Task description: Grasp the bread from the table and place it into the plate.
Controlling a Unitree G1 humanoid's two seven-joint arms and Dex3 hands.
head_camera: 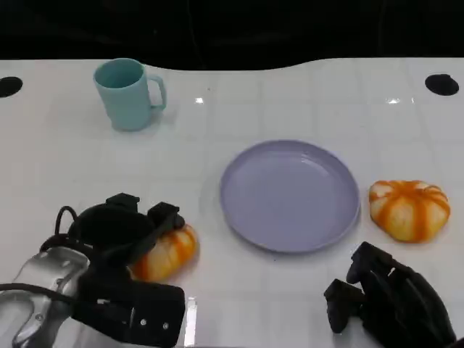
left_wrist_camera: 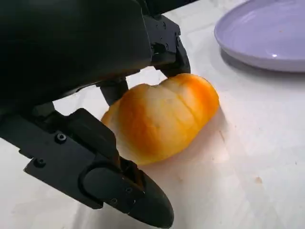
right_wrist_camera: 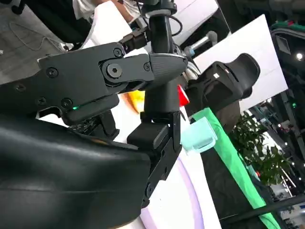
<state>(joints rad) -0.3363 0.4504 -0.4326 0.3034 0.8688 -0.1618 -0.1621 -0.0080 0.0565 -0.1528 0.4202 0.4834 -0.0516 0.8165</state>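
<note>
An orange and white bread roll lies on the white table at the lower left, left of the lavender plate. My left hand is closing over it. In the left wrist view the fingers press on the far side of the bread and the thumb is still apart from its near side; the bread still rests on the table, with the plate just beyond. My right hand rests at the lower right and holds nothing, its fingers loosely bent and apart.
A second, round orange bread sits right of the plate, just beyond my right hand. A teal mug stands at the back left. Two black holes mark the table's far corners. The far edge meets a dark background.
</note>
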